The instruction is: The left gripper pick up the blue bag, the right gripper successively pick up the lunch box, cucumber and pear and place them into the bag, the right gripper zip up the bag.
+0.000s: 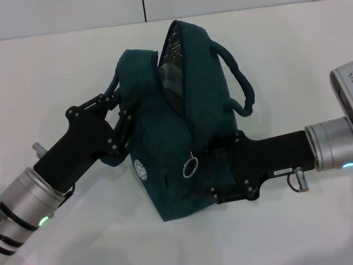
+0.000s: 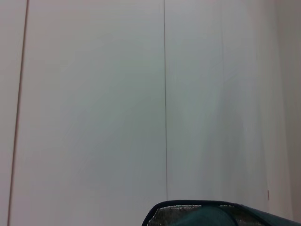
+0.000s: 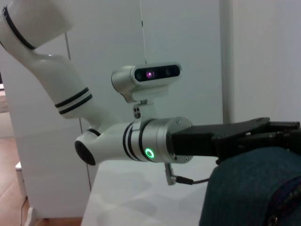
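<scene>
Only a white logo (image 1: 142,169) on the blue bag (image 1: 165,143)

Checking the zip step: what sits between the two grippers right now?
In the head view only the blue bag lies between the left gripper and the right gripper; the left is at its side, the right is open at the ring pull on its front.

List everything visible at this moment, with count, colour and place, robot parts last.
blue bag: one, dark teal, on the table between both arms, zip partly open showing silver lining
zip ring pull: one, silver, on the bag's front
white logo: one, on the bag's left face
table: one, white, under everything
left end effector: one, black, against the bag's left side by a handle
right end effector: one, black, open in front of the bag by the zip ring pull
Lunch box, cucumber and pear: not visible.
</scene>
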